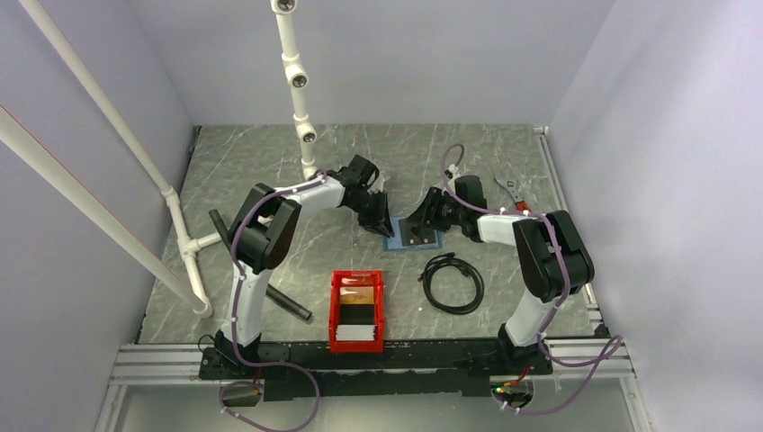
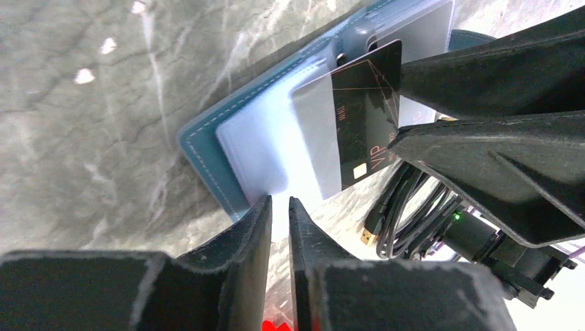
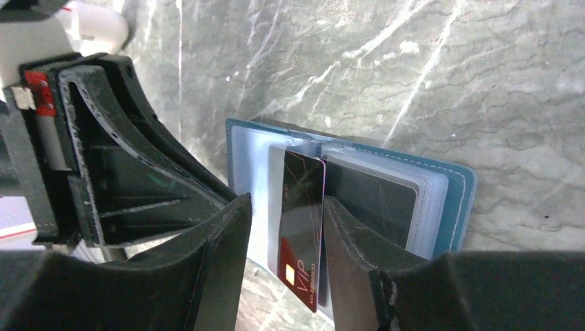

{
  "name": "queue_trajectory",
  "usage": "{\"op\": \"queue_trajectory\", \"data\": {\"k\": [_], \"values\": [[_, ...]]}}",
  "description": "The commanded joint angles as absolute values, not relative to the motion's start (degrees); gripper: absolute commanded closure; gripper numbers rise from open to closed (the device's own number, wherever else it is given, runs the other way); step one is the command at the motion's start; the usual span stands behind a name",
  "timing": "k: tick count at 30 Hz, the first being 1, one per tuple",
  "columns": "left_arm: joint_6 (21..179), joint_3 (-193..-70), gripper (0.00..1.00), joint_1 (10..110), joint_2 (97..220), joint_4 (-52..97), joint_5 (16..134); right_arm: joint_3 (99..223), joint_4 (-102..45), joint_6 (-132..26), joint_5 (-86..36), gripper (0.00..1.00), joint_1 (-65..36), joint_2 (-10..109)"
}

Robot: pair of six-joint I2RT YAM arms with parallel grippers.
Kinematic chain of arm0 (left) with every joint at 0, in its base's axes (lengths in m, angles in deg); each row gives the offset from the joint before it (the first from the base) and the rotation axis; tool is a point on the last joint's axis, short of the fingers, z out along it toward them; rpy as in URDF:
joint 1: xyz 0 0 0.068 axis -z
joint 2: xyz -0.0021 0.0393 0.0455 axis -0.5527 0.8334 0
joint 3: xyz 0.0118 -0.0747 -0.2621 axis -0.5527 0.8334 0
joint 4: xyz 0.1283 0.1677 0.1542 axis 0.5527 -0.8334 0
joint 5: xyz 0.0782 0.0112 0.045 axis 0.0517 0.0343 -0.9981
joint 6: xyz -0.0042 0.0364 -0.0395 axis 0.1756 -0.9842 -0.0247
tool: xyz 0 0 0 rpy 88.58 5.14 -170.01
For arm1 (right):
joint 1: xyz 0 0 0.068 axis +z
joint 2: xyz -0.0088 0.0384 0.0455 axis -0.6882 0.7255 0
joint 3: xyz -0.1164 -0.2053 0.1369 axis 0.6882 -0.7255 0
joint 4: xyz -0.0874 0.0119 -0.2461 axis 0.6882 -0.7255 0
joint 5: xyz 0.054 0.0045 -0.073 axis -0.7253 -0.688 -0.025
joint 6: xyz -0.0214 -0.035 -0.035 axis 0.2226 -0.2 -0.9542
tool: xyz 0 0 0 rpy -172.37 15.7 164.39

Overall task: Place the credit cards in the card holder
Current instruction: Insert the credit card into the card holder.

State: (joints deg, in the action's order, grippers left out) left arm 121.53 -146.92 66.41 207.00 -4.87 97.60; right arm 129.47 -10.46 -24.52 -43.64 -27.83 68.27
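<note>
Card holder [image 1: 397, 243] lies open with a dark card [image 3: 301, 234] half in its sleeve, insertion under way, so the right gripper [image 3: 286, 203] - jaws apart around that card - likely must nudge it home, while the left gripper [image 2: 279, 203] - jaws a slit apart - sits at the holder's opposite edge.

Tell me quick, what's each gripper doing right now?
Left gripper: jaws nearly together at the card holder edge; grip cannot be told.
Right gripper: open; black card sits between the jaws.
</note>
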Motion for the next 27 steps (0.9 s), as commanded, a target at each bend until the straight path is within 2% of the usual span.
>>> {"op": "queue_trajectory", "data": {"k": [1, 5, 9, 16, 22, 25, 27], "values": [[119.57, -145.92, 0.81, 65.50, 203.18, -6.46, 94.99, 132.12, -23.62, -32.89, -41.33, 0.54, -27.92, 67.61], [119.84, -144.33, 0.85, 65.46, 202.23, -5.93, 93.96, 132.71, -24.75, -33.89, -42.72, 0.58, -27.45, 67.97], [120.49, -143.54, 0.91, 65.45, 203.76, -4.60, 94.20, 132.37, -23.23, -32.46, -44.56, 0.78, -27.32, 68.71], [121.45, -143.54, 0.99, 65.69, 207.06, -3.05, 95.00, 130.40, -13.32, -24.84, -49.46, 0.86, -26.07, 72.38], [120.63, -146.38, 0.99, 65.85, 207.58, -4.76, 94.57, 130.60, -9.95, -21.86, -49.24, 0.88, -23.70, 73.47], [119.77, -146.76, 0.99, 65.89, 207.13, -5.92, 94.00, 131.53, -16.31, -26.55, -45.80, 0.84, -24.53, 70.98], [119.25, -146.57, 0.97, 65.89, 206.41, -6.35, 93.51, 132.29, -20.20, -30.06, -43.40, 0.78, -24.60, 68.84]]}}
